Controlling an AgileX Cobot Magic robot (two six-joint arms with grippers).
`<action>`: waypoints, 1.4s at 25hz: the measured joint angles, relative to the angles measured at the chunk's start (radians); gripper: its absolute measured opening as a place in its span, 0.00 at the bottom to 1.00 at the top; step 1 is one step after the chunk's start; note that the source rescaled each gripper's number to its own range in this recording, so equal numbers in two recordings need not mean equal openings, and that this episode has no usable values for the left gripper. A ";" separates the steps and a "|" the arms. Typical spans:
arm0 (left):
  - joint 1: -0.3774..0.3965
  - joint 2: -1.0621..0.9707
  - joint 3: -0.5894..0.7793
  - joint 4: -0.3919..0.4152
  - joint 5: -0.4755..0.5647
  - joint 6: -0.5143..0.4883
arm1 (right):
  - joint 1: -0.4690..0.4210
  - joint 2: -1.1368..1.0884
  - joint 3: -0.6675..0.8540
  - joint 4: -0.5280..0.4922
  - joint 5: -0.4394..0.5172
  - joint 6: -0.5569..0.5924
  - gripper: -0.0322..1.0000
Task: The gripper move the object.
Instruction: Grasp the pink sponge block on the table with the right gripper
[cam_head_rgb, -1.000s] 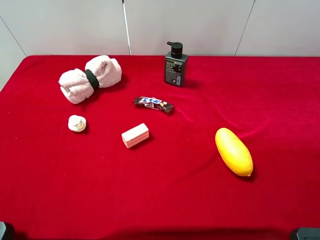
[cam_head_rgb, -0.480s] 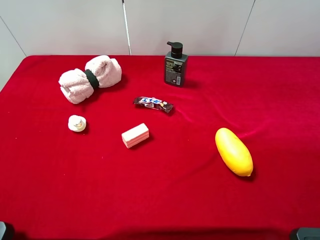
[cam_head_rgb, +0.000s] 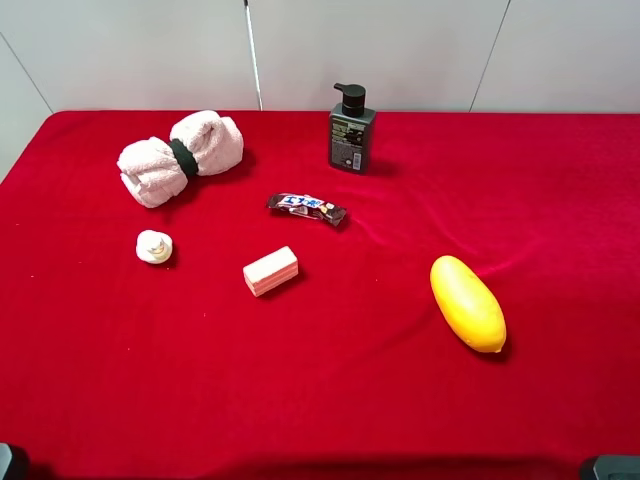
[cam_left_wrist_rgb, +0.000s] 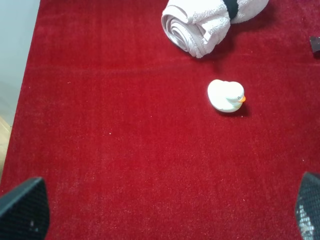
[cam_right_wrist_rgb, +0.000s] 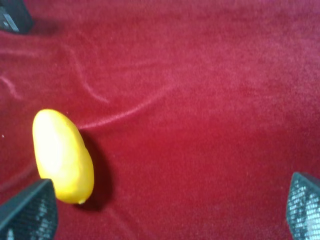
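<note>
On red-clothed worktop (cam_head_rgb: 100, 380), before pale wall panels (cam_head_rgb: 400, 50): object (cam_head_rgb: 271, 270), untouched. My left pincer (cam_left_wrist_rgb: 165, 210) and right pincer (cam_right_wrist_rgb: 165, 210) gape wide, empty.

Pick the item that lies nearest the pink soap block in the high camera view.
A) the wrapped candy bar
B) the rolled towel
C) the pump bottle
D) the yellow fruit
A: the wrapped candy bar lies just beyond the pink soap block, apart from it, and everything else on the red cloth sits farther off.
</note>
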 joint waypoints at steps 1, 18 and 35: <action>0.000 0.000 0.000 0.000 0.000 0.000 | 0.000 0.013 0.000 0.000 -0.005 -0.006 1.00; 0.000 0.000 0.000 0.000 0.000 0.000 | 0.000 0.353 -0.008 0.038 -0.216 -0.216 1.00; 0.000 0.000 0.000 0.000 0.000 0.000 | 0.212 0.677 -0.177 -0.019 -0.234 -0.306 1.00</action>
